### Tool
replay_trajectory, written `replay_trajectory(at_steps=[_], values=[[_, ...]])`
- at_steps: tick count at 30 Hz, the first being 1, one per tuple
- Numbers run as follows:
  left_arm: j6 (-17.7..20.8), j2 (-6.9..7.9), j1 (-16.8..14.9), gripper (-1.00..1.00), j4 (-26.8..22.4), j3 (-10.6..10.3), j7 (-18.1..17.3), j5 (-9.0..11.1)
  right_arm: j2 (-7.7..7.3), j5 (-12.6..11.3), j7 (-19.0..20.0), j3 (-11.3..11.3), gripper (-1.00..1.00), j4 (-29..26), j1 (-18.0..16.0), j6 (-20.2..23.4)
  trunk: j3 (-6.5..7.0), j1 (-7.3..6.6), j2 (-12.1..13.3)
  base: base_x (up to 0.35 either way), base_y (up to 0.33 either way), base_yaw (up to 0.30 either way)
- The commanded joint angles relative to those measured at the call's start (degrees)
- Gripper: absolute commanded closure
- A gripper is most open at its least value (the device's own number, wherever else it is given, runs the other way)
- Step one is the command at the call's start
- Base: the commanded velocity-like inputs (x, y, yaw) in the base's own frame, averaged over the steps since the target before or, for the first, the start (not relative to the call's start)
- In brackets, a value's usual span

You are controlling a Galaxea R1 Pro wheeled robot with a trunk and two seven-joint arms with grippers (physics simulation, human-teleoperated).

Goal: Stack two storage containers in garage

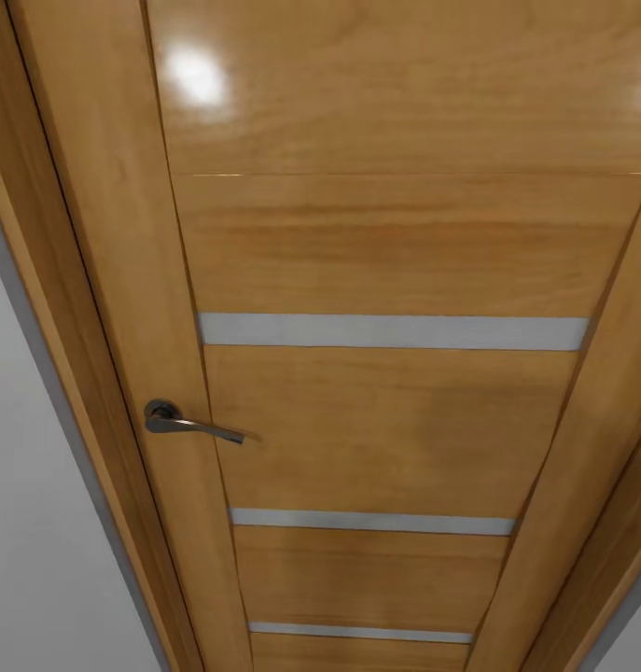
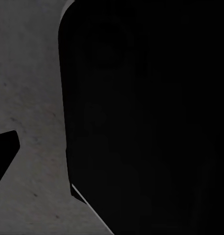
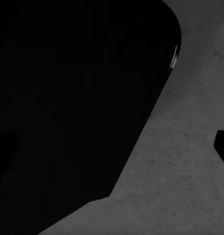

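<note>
Orange-wood door [image 1: 385,280] fills head view, handle [image 1: 185,423] left; concrete floor [image 2: 33,98] beneath wrists; claw state unclear.

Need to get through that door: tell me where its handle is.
In the head view, the dark lever handle sits on the left side of the orange-wood door, between its top two pale slits, near the left frame.

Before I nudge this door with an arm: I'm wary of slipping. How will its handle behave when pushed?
The handle is a thin metal lever, so it probably pivots down rather than flexes. Its smooth, tapered finish looks slippery. The glossy door itself looks stiff and heavy.
</note>
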Motion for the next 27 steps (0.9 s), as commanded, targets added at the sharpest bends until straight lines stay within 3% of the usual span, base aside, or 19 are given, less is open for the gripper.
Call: replay_trajectory(at_steps=[1,10,27], values=[[0.0,-0.01,0.0,-1.0,0.0,0.0,0.0,0.0,0.0,0.0,0.0,0.2,-1.0,0.0,0.0,0.0,-0.03,0.0,0.0,0.0,0.0,0.0],[2.3,0.09,0.0,-1.0,-0.1,-0.4,0.3,-0.1,0.0,0.1,-0.3,0.3,-1.0,0.0,0.0,0.0,-0.03,0.0,0.0,0.0,0.0,0.0],[2.5,0.35,0.0,-1.0,-0.1,-0.6,0.4,-0.1,-0.28,-0.2,-0.4,1.6,-1.0,-0.8,0.0,-0.2,-0.03,0.0,0.0,0.0,0.0,0.0]])
